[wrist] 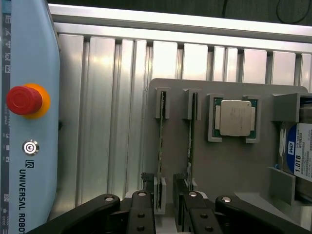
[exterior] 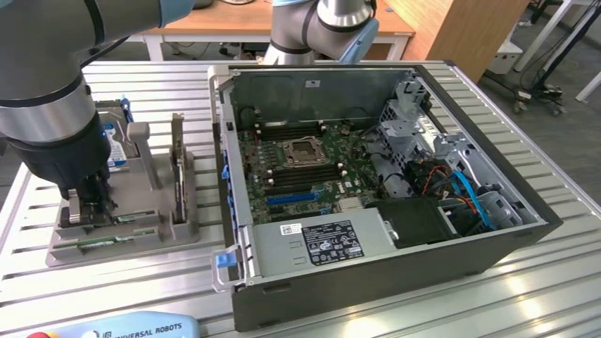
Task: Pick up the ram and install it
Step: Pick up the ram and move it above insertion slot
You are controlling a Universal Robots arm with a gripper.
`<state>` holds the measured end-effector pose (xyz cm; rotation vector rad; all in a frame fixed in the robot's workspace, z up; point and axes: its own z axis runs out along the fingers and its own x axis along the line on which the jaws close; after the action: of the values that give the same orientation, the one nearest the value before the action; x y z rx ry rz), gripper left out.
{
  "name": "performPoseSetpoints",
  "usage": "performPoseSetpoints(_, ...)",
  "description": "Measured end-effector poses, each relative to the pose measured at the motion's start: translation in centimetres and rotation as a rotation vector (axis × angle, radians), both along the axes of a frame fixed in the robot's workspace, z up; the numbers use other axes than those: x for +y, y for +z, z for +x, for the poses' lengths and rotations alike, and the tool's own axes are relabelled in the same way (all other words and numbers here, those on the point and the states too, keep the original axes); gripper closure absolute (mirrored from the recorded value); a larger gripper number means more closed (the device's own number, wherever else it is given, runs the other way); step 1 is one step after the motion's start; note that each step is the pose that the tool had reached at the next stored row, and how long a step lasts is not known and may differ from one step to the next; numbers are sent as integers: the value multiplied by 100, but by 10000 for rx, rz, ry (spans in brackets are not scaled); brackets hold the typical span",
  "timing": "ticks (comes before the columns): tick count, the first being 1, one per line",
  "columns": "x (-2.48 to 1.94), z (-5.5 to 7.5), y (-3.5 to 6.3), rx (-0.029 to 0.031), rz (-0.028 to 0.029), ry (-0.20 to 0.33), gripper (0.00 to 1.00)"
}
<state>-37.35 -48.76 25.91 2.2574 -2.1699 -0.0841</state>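
**Step in hand:** pick phase, pre-grasp. The black two-finger gripper (wrist: 165,207) hangs low over the grey moulded plastic holder (wrist: 229,165) on the ribbed aluminium tabletop (wrist: 107,122). Its jaws stand apart and nothing is held.

**Pos. of task item:** the ram (wrist: 160,141), a slim green circuit-board stick, stands on edge in a holder slot w/ both ends seated in small grey end blocks. One end lies between the jaws, w/ a gap showing on each side and no contact seen. A second green stick (wrist: 192,141) stands parallel just beside it, toward the square silver processor chip (wrist: 235,118). One finger appears to sit above that stick's near end.

**Req. for a grasp (judgement):**
- Centre the jaws on the ram's flat faces.
- One finger must enter the narrow lane between the two sticks w/o nudging the neighbour.
- Extraction needs a straight pull along the end blocks; a tilt risks binding.

**Edges / clearance:**
- Between the sticks: tight.
- Ram's outer side: bare holder floor, then tabletop, then the light-blue teach pendant (wrist: 29,146) nearby.
- Silver hard drive w/ blue label (wrist: 300,153): upright, well apart from the gripper.
- Open black PC case (exterior: 376,267): at the exterior view's right of the holder, its side wall rising just beside it.
- Green motherboard (exterior: 300,176): inside the case, open from above.
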Motion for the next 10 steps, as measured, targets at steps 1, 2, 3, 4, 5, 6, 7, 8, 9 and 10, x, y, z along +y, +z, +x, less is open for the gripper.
performPoseSetpoints(1,0,0,0,0,0,0,70)
performPoseSetpoints(2,0,0,-1,0,1,0,70)
performPoseSetpoints(3,0,0,-3,-1,1,0,70)
performPoseSetpoints(4,0,0,-9,-3,3,0,70)
performPoseSetpoints(5,0,0,-15,-3,3,0,70)
performPoseSetpoints(6,0,0,-20,-1,1,0,70)
performPoseSetpoints(7,0,0,-29,-1,1,0,70)
performPoseSetpoints(8,0,0,-37,-1,1,0,70)
performPoseSetpoints(9,0,0,-46,-1,1,1,70)
performPoseSetpoints(10,0,0,-54,-1,1,0,70)
